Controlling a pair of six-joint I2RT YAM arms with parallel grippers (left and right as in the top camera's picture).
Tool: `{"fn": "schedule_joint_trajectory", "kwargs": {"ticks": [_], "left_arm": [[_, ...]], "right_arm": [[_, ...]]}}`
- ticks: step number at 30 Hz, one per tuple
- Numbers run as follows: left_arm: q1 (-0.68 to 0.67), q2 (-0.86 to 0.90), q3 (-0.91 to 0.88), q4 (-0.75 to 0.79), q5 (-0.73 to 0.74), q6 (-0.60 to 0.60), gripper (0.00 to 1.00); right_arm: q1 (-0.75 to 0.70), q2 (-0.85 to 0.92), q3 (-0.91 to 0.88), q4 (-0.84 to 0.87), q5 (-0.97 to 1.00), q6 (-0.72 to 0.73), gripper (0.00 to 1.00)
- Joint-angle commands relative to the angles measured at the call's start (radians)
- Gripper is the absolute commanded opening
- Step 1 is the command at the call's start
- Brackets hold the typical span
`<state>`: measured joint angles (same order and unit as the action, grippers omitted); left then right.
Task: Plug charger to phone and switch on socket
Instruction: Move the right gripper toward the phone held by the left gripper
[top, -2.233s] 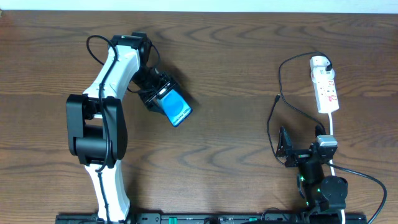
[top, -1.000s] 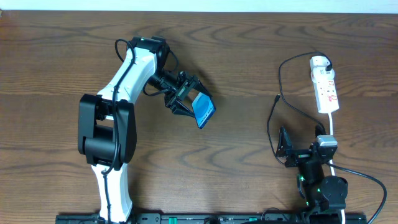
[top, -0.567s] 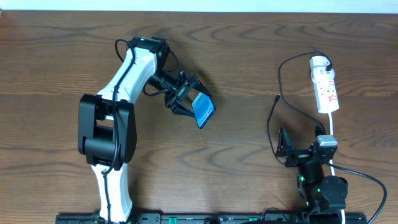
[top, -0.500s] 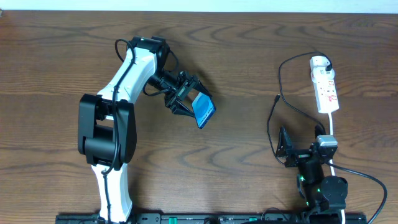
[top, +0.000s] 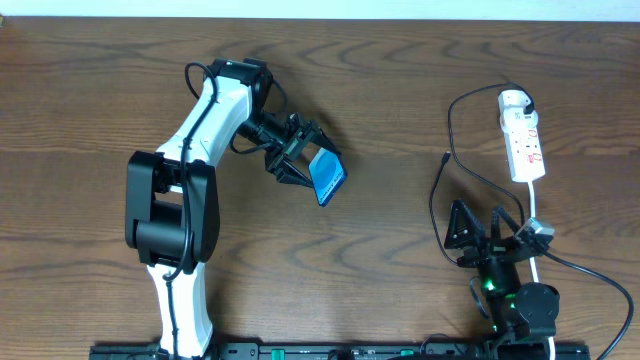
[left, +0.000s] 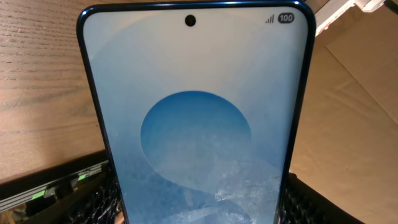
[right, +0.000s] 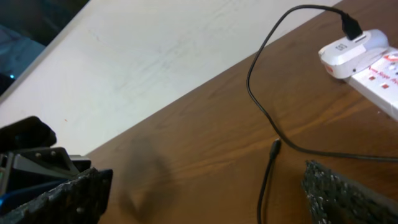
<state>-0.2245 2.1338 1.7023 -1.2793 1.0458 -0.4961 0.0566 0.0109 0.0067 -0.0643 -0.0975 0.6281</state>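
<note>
Blue phone (left: 199, 124), signal icon (left: 269, 19) lft-wrist only

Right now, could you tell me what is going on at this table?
The left gripper holds the phone in its jaws, screen lit. The charger is plugged in at the socket, but its free tip lies on the table, not yet in the phone. The right gripper sits nearby with open jaws, holding nothing.
</note>
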Motion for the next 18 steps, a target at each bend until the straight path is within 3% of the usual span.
{"fn": "schedule_joint_trajectory", "kwargs": {"ticks": [1,18], "left_arm": [[0.005,-0.038,-0.002,-0.006,0.047,0.017,0.65],[0.004,-0.038,-0.002,-0.018,0.045,0.04,0.65]], "right_arm": [[0.003,-0.004,-0.001,-0.003,-0.006,0.055,0.99],[0.003,0.029,0.087,-0.023,-0.205,0.148,0.99]]}}
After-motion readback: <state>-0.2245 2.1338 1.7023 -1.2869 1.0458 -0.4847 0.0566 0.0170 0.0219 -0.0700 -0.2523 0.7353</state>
